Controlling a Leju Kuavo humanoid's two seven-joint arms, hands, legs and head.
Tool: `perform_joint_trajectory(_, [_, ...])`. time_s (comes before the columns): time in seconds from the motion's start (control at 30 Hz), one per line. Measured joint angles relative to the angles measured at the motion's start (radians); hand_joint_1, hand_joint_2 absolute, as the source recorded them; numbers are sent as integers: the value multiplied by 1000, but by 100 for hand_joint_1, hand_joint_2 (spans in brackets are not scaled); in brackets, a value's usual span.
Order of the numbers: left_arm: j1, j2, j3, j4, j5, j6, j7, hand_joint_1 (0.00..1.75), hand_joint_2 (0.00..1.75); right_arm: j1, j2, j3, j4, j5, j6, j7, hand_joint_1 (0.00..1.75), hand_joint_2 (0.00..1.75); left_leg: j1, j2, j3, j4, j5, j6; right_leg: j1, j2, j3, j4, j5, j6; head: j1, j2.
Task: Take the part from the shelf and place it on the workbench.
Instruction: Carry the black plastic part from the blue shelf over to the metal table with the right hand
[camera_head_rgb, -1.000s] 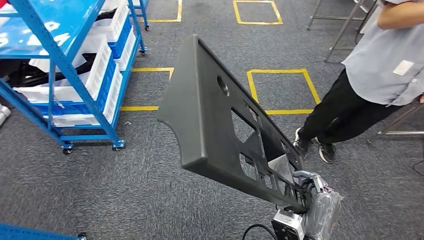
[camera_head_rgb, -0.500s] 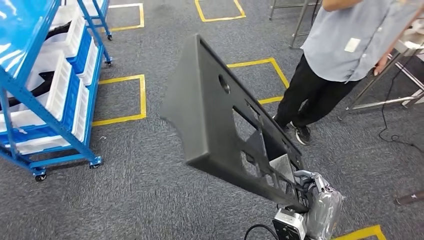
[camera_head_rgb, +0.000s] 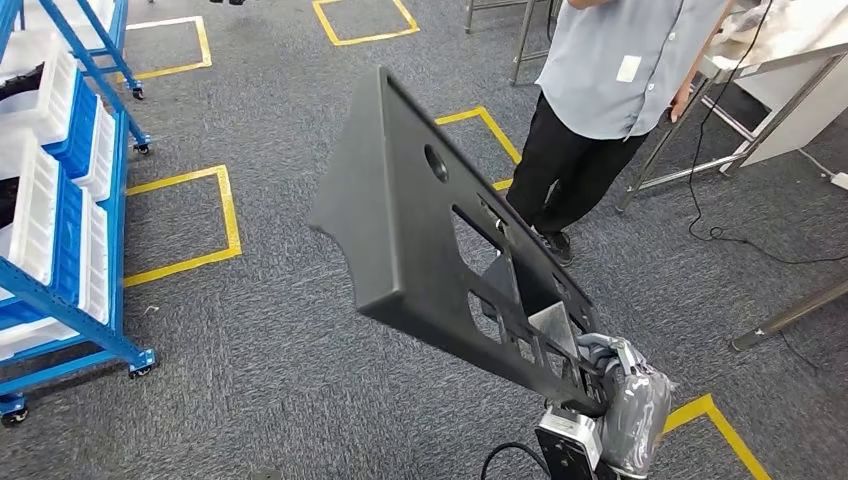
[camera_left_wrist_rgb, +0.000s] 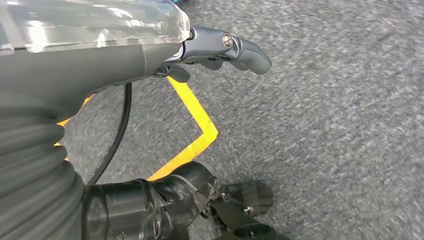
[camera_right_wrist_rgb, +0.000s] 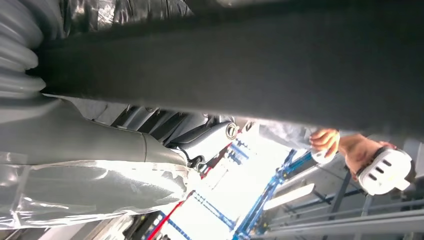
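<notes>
1. While the right hand (camera_head_rgb: 610, 385) grips the bottom edge of the part (camera_head_rgb: 420, 240), I have that big dark panel carried upright and tilted out in front of the body, well above the carpet (camera_head_rgb: 250, 350).
2. My left hand (camera_left_wrist_rgb: 220, 47) hangs over the carpet and a yellow floor marking (camera_left_wrist_rgb: 192, 125), holding nothing, fingers loosely apart.
3. I judge we are in the carry step: the part is off the blue shelf (camera_head_rgb: 60, 200), which stands at my left.
4. A person (camera_head_rgb: 600, 90) stands ahead beside a metal-legged table (camera_head_rgb: 790, 60), possibly the workbench; I cannot be sure.
5. Next I need to approach it, steer clear of the person, and keep the grip firm against the panel's leverage.
</notes>
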Motion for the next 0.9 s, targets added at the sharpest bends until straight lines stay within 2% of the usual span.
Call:
perform_joint_trajectory(0.03, [1, 0, 0, 0, 0, 0, 0, 0, 175, -2, 0, 0, 1, 0, 0, 0, 171, 175, -2, 12, 0, -1, 1, 3, 1, -32, -27, 57, -31, 3, 1, 0])
perform_joint_trajectory(0.07, [3, 0, 0, 0, 0, 0, 0, 0, 175, -4, 0, 0, 2, 0, 0, 0, 171, 175, -3, 25, 0, -2, 0, 4, 0, -52, -60, 124, -63, 6, 1, 0])
perform_joint_trajectory(0.1, [4, 0, 0, 0, 0, 0, 0, 0, 175, -4, 0, 0, 4, 0, 0, 0, 171, 175, -5, 39, 0, -1, -1, 5, 0, -62, -89, 181, -84, 8, 1, 0])
perform_joint_trajectory(0.13, [5, 0, 0, 0, 0, 0, 0, 0, 175, -4, 0, 0, 6, 0, 0, 0, 171, 175, -6, 52, 0, -1, -3, 5, -1, -67, -105, 212, -87, 9, 1, 0])
perform_joint_trajectory(0.17, [5, 0, 0, 0, 0, 0, 0, 0, 175, -4, 0, 0, 9, 0, 0, 0, 171, 175, -7, 65, 2, -1, -5, 5, -1, -70, -100, 203, -71, 8, 1, 0])
perform_joint_trajectory(0.2, [5, 0, 0, 0, 0, 0, 0, 0, 175, -4, 0, 0, 10, 0, 0, 0, 171, 175, -8, 77, 5, -1, -8, 4, 0, -76, -74, 152, -39, 5, 1, 0])
perform_joint_trajectory(0.27, [3, 0, 0, 0, 0, 0, 0, 0, 175, -5, 0, 0, 11, 0, 0, 0, 171, 175, -10, 98, 15, -2, -15, -1, 9, -115, 2, 10, 18, -7, 1, 0])
perform_joint_trajectory(0.3, [3, 0, 0, 0, 0, 0, 0, 0, 175, -6, 0, 1, 11, 0, 0, 1, 171, 175, -12, 107, 19, -3, -18, -5, 15, -132, 27, -40, 31, -14, 2, 0])
perform_joint_trajectory(0.33, [2, 0, 0, 0, 0, 0, 0, 0, 175, -8, 0, 1, 11, 0, 0, 2, 171, 175, -13, 115, 22, -3, -20, -8, 21, -143, 38, -63, 33, -20, 1, 0])
perform_joint_trajectory(0.37, [1, 0, 0, 0, 0, 0, 0, 0, 175, -8, -1, 2, 12, 1, 0, 5, 171, 175, -14, 123, 24, -4, -22, -13, 25, -141, 37, -65, 31, -24, 1, 0])
perform_joint_trajectory(0.4, [0, -1, 0, 0, 0, 0, 0, 0, 175, -9, -1, 3, 12, 1, 0, 8, 171, 175, -15, 133, 28, -7, -23, -17, 25, -129, 36, -69, 32, -28, 1, 0])
perform_joint_trajectory(0.43, [-1, -1, 0, 0, 0, 0, 0, 0, 175, -9, -1, 4, 13, 1, 0, 12, 171, 175, -14, 132, 32, -6, -27, -23, 22, -118, 40, -75, 35, -33, 1, 0])
perform_joint_trajectory(0.5, [-3, -2, 0, 0, 0, 0, -1, 0, 175, -14, -1, 6, 15, 3, 0, 17, 171, 175, -13, 90, 18, 37, -59, -31, 13, -94, 50, -90, 43, -44, 1, 0])
perform_joint_trajectory(0.57, [-1, -1, 0, 0, -1, -1, -2, 0, 175, -23, -1, 11, 18, 4, 0, 19, 171, 175, -10, 39, -41, 157, -118, -36, 8, -70, 53, -95, 46, -51, 0, 0])
perform_joint_trajectory(0.6, [0, -1, 0, 0, -2, -1, -2, 0, 175, -26, -1, 13, 20, 5, 0, 21, 171, 175, -10, 30, -75, 220, -140, -37, 8, -57, 53, -95, 46, -53, 0, 0])
perform_joint_trajectory(0.63, [2, 0, 0, 0, -2, -1, -2, 0, 175, -27, -1, 14, 22, 5, 0, 24, 171, 175, -10, 27, -100, 261, -144, -38, 8, -42, 53, -93, 46, -53, 0, 0])
perform_joint_trajectory(0.67, [3, 0, 0, 0, -4, -1, -2, 0, 175, -27, -2, 14, 24, 5, 0, 27, 171, 175, -9, 26, -110, 266, -128, -38, 8, -27, 53, -91, 45, -53, 0, 0])
perform_joint_trajectory(0.7, [3, 0, 0, 0, -5, -1, -2, 0, 175, -27, -2, 15, 26, 5, 0, 29, 171, 175, -9, 23, -102, 233, -95, -37, 8, -12, 54, -88, 44, -52, 0, 0])
perform_joint_trajectory(0.73, [3, 1, 0, 0, -6, -2, -2, 0, 175, -27, -2, 17, 27, 5, 0, 31, 171, 175, -9, 14, -79, 171, -52, -34, 8, 2, 54, -84, 42, -50, 0, 0])
perform_joint_trajectory(0.8, [2, 2, 0, 0, -7, -5, -2, 0, 175, -30, -4, 24, 28, 4, 0, 35, 171, 175, -7, -31, -34, 53, -1, -28, 8, 26, 49, -73, 37, -42, 0, 0])
perform_joint_trajectory(0.87, [-1, 4, -1, 0, -8, -8, -4, 0, 175, -33, -5, 30, 29, 2, 0, 40, 171, 175, -8, -56, -16, 10, 3, -21, 5, 47, 40, -67, 36, -30, 0, 0])
perform_joint_trajectory(0.9, [-2, 4, -1, 0, -9, -9, -5, 0, 175, -33, -6, 31, 29, 2, 0, 43, 171, 175, -7, -47, -14, 6, 5, -16, 4, 57, 36, -68, 38, -23, 0, 0])
